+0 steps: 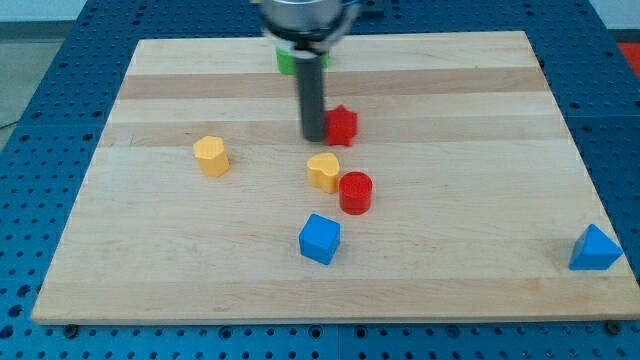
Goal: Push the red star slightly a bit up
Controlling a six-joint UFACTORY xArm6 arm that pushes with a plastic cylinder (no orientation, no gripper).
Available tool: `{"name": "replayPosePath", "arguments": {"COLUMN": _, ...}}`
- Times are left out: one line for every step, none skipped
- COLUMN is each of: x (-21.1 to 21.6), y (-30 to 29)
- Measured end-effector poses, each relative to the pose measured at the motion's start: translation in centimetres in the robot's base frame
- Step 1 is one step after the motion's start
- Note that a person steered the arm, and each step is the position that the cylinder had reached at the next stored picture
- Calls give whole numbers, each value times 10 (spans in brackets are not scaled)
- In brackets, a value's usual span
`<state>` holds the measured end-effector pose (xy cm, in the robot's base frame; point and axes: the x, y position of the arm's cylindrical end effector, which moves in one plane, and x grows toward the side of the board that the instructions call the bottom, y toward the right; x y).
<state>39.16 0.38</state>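
Touching the red star [343, 125], my tip [313, 137] sits left (no hand fitted).

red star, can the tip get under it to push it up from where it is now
Probably yes, after a short move. My tip sits against the red star on the view's left, and bare board lies below the star, above the yellow block and red cylinder.
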Motion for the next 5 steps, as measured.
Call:
{"name": "replayPosePath", "arguments": {"x": 6, "y": 50}}
{"name": "replayPosePath", "arguments": {"x": 31, "y": 79}}
{"name": "replayPosePath", "arguments": {"x": 10, "y": 136}}
{"name": "replayPosePath", "arguments": {"x": -4, "y": 105}}
{"name": "replayPosePath", "arguments": {"x": -1, "y": 2}}
